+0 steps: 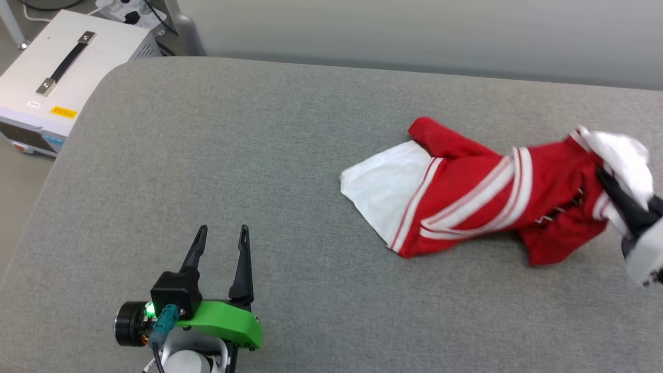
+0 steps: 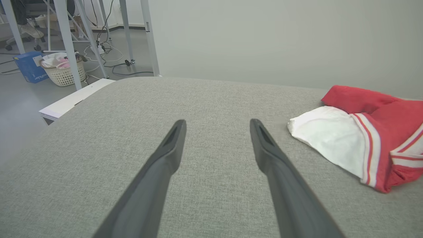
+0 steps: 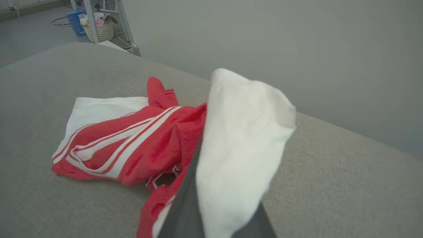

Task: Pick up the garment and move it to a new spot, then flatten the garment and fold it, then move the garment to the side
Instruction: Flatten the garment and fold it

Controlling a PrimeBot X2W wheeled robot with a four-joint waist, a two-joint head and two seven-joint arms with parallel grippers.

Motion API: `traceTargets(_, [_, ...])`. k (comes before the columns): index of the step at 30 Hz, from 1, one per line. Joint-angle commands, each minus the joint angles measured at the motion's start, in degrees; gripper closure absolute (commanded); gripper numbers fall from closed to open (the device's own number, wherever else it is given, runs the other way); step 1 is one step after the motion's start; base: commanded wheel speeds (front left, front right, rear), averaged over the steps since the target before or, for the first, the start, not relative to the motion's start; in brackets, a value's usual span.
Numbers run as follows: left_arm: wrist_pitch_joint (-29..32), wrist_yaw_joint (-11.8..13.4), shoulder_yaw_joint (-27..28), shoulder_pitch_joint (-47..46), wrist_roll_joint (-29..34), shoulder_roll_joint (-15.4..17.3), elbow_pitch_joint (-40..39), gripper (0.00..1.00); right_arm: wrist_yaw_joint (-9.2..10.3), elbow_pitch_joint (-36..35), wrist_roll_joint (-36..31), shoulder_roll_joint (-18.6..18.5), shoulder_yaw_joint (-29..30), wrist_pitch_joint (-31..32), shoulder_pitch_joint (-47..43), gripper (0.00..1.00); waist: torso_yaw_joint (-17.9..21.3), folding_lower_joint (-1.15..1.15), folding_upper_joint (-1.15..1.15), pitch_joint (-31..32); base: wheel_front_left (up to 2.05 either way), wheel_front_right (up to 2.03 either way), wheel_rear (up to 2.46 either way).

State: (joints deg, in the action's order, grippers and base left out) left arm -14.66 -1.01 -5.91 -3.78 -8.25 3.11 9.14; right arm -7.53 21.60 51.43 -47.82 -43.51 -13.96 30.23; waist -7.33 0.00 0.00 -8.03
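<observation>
The garment [image 1: 476, 197], red with white sleeves and striped trim, lies crumpled on the right half of the grey table [image 1: 259, 171]. My right gripper [image 1: 619, 194] at the far right edge is shut on the garment, holding its right white sleeve lifted off the surface. In the right wrist view that white sleeve [image 3: 241, 148] drapes over my fingers, the red body [image 3: 138, 145] trailing left. My left gripper [image 1: 221, 233] stands open at the lower left, well clear of the cloth. The left wrist view has its fingers [image 2: 172, 145] apart and the garment [image 2: 370, 132] to the right.
A white equipment box [image 1: 57, 77] with a black handle stands off the table's far left corner. A laundry basket [image 2: 62, 71] and metal frame legs are on the floor beyond. A pale wall runs behind the table.
</observation>
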Motion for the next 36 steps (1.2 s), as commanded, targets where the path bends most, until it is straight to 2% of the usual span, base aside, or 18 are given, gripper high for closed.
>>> traceTargets(1, [-0.34,0.37,-0.02,0.76,-0.21,-0.24,-0.08,0.0,0.04,0.83,0.84,0.94,2.54,-0.64,-3.13,1.0,0.5,0.0,0.0,0.33,0.0,0.0,0.0])
traceTargets(8, [-0.34,0.29,-0.43,0.71,-0.32,-0.24,0.01,0.0,0.04,7.62,1.24,6.61,16.31,-1.01,-17.8,1.0,0.69,0.0,0.0,-0.01,0.0,0.0,0.0])
traceTargets(14, [-0.34,0.1,-0.24,0.76,-0.18,-0.24,0.5,0.0,0.04,12.33,0.63,10.83,21.74,-1.03,-23.97,1.0,0.79,0.0,0.0,0.27,0.0,0.0,0.0])
traceTargets(15, [-0.34,0.1,-0.15,0.87,-0.16,-0.24,0.6,0.0,0.04,12.47,0.5,11.4,22.39,-1.03,-24.32,0.8,0.89,0.0,0.0,0.47,0.0,0.0,0.0])
traceTargets(16, [-0.34,0.1,-0.02,1.03,-0.13,-0.24,0.69,0.0,0.04,12.42,0.29,12.06,23.39,-1.03,-24.6,0.27,1.06,0.0,0.0,0.74,0.0,0.0,0.0])
traceTargets(17, [-0.34,0.1,0.09,1.16,-0.13,-0.24,0.76,0.0,0.04,12.23,-0.07,12.52,24.5,-1.03,-24.68,0.0,1.21,0.0,0.0,0.98,0.0,0.0,0.0])
traceTargets(24, [-0.34,0.03,0.43,1.75,0.11,-0.24,0.73,0.0,0.04,6.13,-9.53,16.1,38.17,-1.03,-26.92,0.0,2.29,0.0,0.0,2.71,0.0,0.0,0.0])
traceTargets(31, [-0.34,-0.3,0.59,2.01,0.7,-0.24,0.07,0.0,0.04,-5.17,-24.85,22.48,53.21,-1.04,-30.97,0.0,3.17,0.0,0.0,3.46,0.0,0.0,0.0])
traceTargets(36, [-0.34,-1.41,1.4,0.57,2.13,-0.18,-0.48,0.0,0.04,-16.7,-33.29,28.58,57.65,-1.04,-32.02,0.0,3.53,0.0,0.0,3.66,0.0,0.0,0.0])
